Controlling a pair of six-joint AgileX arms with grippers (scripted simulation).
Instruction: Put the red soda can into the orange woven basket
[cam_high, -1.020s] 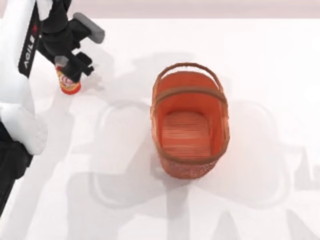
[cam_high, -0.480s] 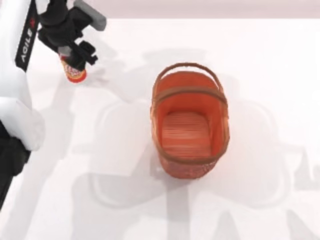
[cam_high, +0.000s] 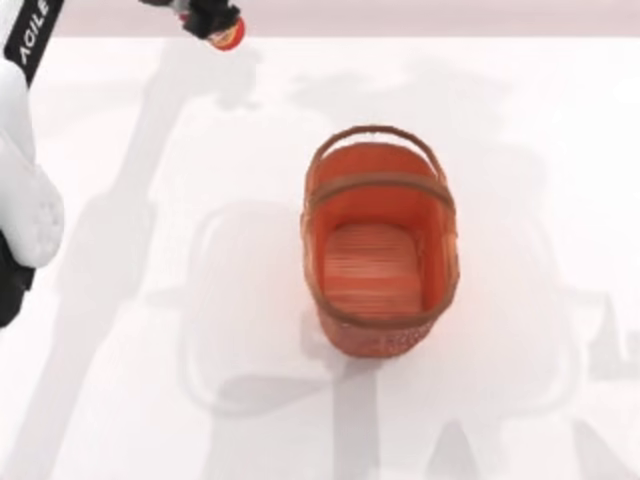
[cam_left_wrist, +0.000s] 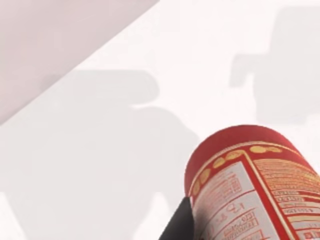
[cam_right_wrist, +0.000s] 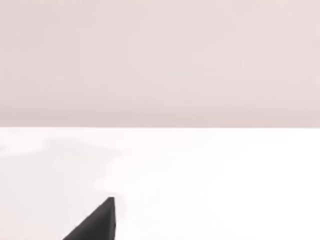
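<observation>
Your left gripper (cam_high: 205, 18) sits at the top view's 11 o'clock edge, fingers closed around the red soda can (cam_high: 224, 36), which hangs clear above the table (cam_high: 150, 400). The orange woven basket (cam_high: 440, 270) stands just right of centre, well apart from the can, toward 4 o'clock of it. Of your right gripper, only a dark fingertip (cam_right_wrist: 97, 222) shows; whether it's open you cannot tell.

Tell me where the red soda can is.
The red soda can is held in the left gripper at the top view's upper left, far from the orange woven basket.
</observation>
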